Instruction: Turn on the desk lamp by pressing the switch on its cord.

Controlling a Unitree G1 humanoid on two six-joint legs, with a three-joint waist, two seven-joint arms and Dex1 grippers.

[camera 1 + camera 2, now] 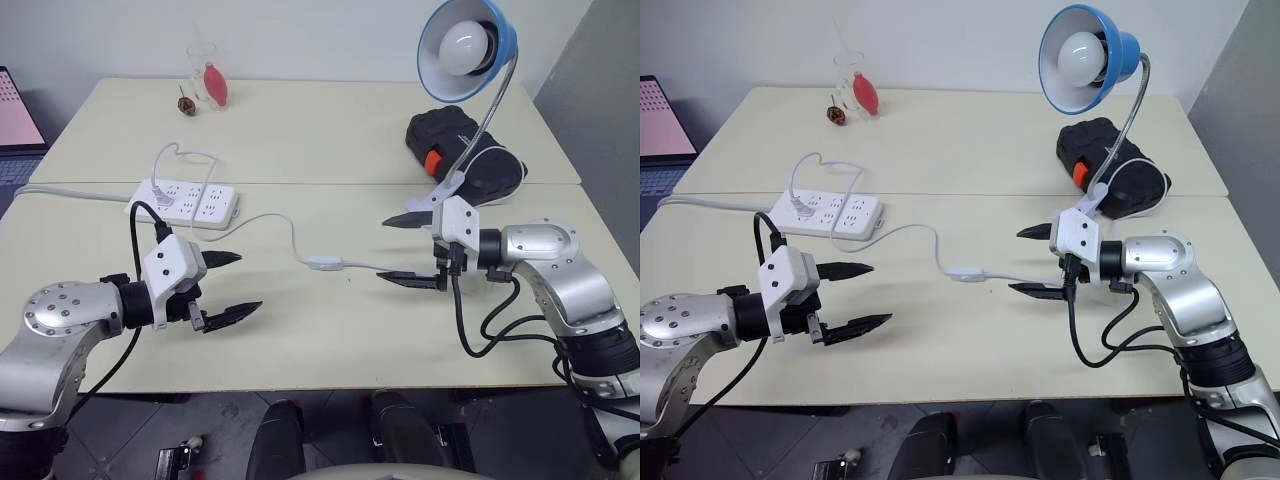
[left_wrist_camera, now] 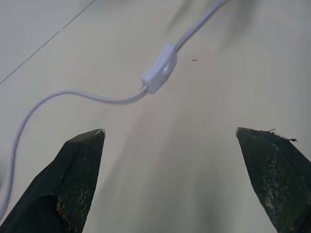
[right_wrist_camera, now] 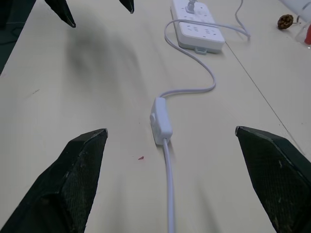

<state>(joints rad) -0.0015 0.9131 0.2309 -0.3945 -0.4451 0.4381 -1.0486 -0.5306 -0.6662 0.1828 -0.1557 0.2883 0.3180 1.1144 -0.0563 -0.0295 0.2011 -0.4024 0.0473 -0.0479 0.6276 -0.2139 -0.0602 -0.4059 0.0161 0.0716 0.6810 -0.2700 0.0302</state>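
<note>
You hadn't pressed yet: the blue bowl-shaded desk lamp (image 1: 465,47) looked unlit, tho its bulb's hard to judge. Small oblong white inline switch (image 1: 322,264) lay on the cream table (image 1: 320,130) btwn left gripper (image 1: 231,285) and right gripper (image 1: 402,250), both spread wide, empty, neither touching it. Its long axis ran left-right along the thin white cord (image 1: 275,222).

Two pale cream desks (image 1: 300,130) stand pushed together, a straight seam running across between them; behind the far one rises a plain white wall (image 1: 300,35), evenly lit; to the right of the desks a grey panel or wall (image 1: 600,90) closes the scene; at the left edge, beside the far desk, a laptop (image 1: 15,125) shows a pinkish screen above its keys; below the near edge lies a grey floor (image 1: 130,430).
</note>
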